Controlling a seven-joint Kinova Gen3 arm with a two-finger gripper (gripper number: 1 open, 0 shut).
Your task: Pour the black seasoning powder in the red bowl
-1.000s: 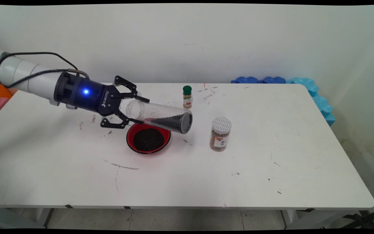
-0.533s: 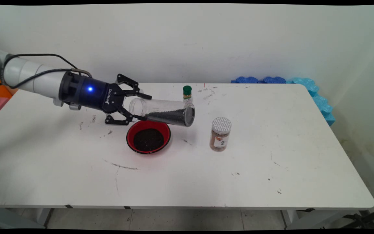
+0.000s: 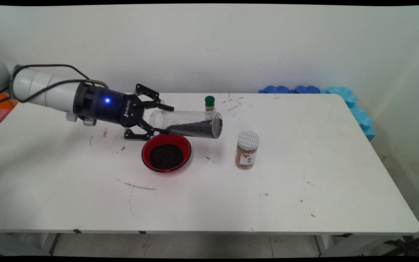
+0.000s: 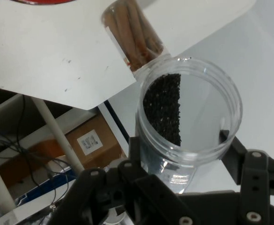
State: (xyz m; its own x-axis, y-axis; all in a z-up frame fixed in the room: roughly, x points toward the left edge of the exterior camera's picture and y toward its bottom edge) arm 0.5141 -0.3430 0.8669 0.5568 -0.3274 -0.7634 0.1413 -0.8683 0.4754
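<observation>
Item: my gripper [image 3: 158, 120], fingers clamped on a clear jar [image 3: 189, 124] of dark granules lying nearly level ahead of it, a red bowl [image 3: 166, 153] of like granules just beneath, a white-capped spice jar [image 3: 247, 150] beyond the jar's far end, a green-capped bottle [image 3: 209, 103] behind.

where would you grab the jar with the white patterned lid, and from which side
The jar with the white patterned lid stands upright and alone on the table, right of the red bowl. Probably grip its round body just below the lid, coming in level from the left, where the hand already is, holding the clear jar.
</observation>
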